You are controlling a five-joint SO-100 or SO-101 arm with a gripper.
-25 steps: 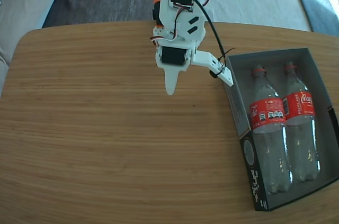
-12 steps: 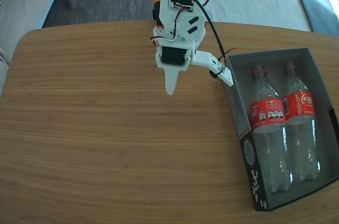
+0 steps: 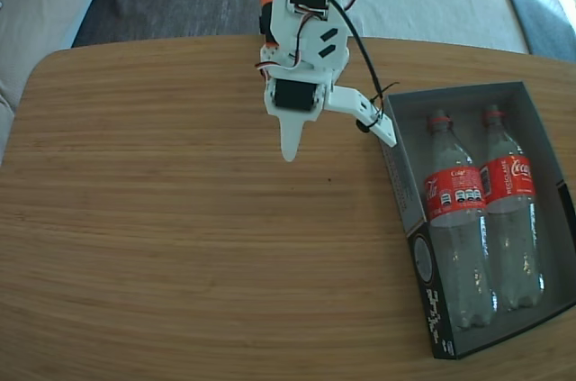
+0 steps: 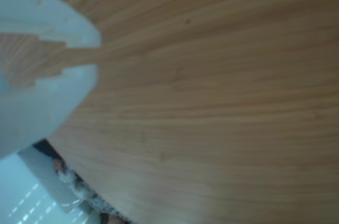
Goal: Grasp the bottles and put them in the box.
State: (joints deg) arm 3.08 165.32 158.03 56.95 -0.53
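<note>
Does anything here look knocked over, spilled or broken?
Nothing stands out. The two clear plastic cola bottles with red labels lie side by side, necks the same way, inside the shallow grey-lined cardboard box. They have no caps, but no liquid shows. The white gripper hangs empty over the wooden table.

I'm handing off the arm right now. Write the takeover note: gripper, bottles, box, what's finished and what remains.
Gripper: empty, hanging over bare table just left of the box in the fixed view. That view shows one finger pointing down and the other angled toward the box; the wrist view shows only a narrow slit between the fingertips, so open or shut is unclear.
Bottles: left bottle and right bottle lie side by side inside the box, necks toward the far end.
Done: both bottles are boxed.
Left: nothing to pick on the table; probably just park the arm.
</note>
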